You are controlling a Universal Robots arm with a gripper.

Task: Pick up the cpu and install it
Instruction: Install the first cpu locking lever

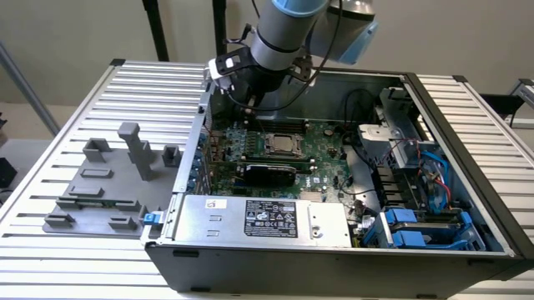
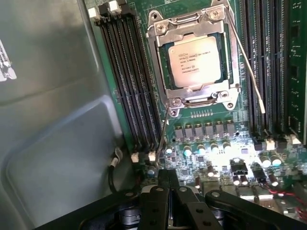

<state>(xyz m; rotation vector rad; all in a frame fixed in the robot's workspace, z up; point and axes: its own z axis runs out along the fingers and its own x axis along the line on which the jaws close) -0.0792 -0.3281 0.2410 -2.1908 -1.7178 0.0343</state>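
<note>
The cpu (image 2: 194,61), a square chip with a silver-beige printed top, lies flat inside the metal-framed socket (image 2: 159,29) on the green motherboard. In the exterior view the cpu (image 1: 282,143) sits near the middle of the open computer case. My gripper (image 2: 168,181) is shut, its black fingers pressed together with nothing between them. It hovers over the row of capacitors, a short way from the socket. From outside, the gripper (image 1: 247,100) hangs at the back of the case, toward the exterior view's left, just behind the socket.
Black memory slots (image 2: 129,81) flank the socket on both sides, and a thin wire lever (image 2: 249,72) runs beside it. The grey case wall (image 2: 48,124) is close by. A labelled power supply (image 1: 262,219), drive bays (image 1: 417,228) and a grey fixture (image 1: 109,181) on the slatted table also show.
</note>
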